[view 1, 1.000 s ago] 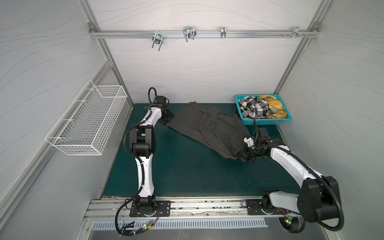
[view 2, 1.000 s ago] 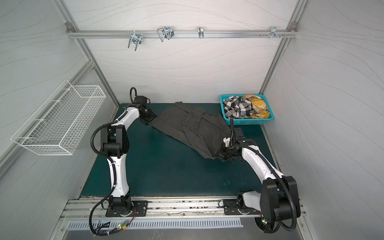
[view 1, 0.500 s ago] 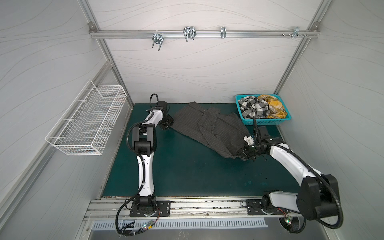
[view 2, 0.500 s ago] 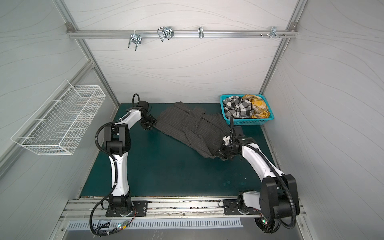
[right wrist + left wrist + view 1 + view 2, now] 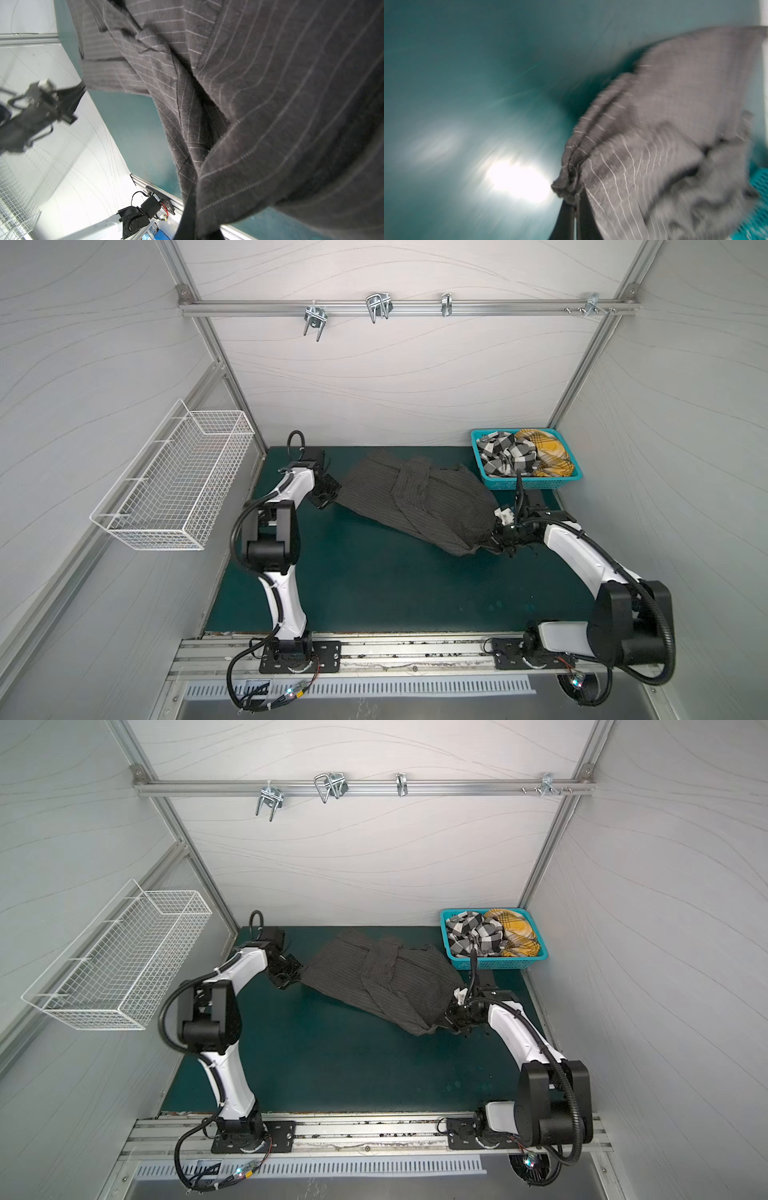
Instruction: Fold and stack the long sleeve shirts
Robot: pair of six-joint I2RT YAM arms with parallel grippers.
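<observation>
Charcoal is the colour to look for: the charcoal pinstriped shirt (image 5: 415, 506) lies across the far half of the green mat (image 5: 374, 585), running on a slant from far left to nearer right, with loose folds bunched along its middle in both top views. At its far-left corner you have the left gripper (image 5: 332, 494), jaws pressed together on the cloth. The left wrist view is blurred, but it shows two dark fingers (image 5: 564, 216) closed on a gathered corner of hem. At the near-right end the right gripper (image 5: 494, 537) is pinching a dark wad of the same shirt, and in the right wrist view the striped fabric drapes over one finger (image 5: 187, 216) and fills most of the frame. Whether the shirt's ends are lifted clear of the mat you cannot tell. Off to the far right stands the teal basket (image 5: 528, 484), just beside the shirt's far-right edge, though contact is not clear. Inside it the checked shirt (image 5: 505, 456) is heaped on the left and the mustard plaid shirt (image 5: 548, 452) on the right, both crumpled. Further out, the white wire basket (image 5: 174, 485) hangs on the left wall, and the metal rail (image 5: 415, 306) with its hooks crosses the back wall high up.
</observation>
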